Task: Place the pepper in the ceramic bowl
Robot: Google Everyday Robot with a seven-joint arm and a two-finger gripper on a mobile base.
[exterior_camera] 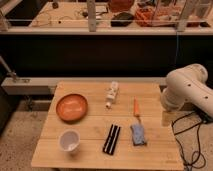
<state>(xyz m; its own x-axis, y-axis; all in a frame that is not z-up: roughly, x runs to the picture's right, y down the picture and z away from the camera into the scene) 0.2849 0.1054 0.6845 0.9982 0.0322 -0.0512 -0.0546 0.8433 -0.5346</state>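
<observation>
A slim orange-red pepper (135,106) lies on the wooden table (90,152), right of centre, pointing away from me. A wide orange-brown bowl (71,107) stands empty at the table's left. A small white bowl (69,140) stands in front of it, near the front left corner. My white arm (187,92) hangs over the table's right edge, to the right of the pepper. The gripper itself does not show; the arm's end is out of sight by the table's right edge.
A white bottle (112,94) lies on its side at the table's back centre. A black two-bar object (112,138) lies front centre. A blue-grey sponge-like item (138,134) lies just in front of the pepper. Black cables (192,145) trail on the floor to the right.
</observation>
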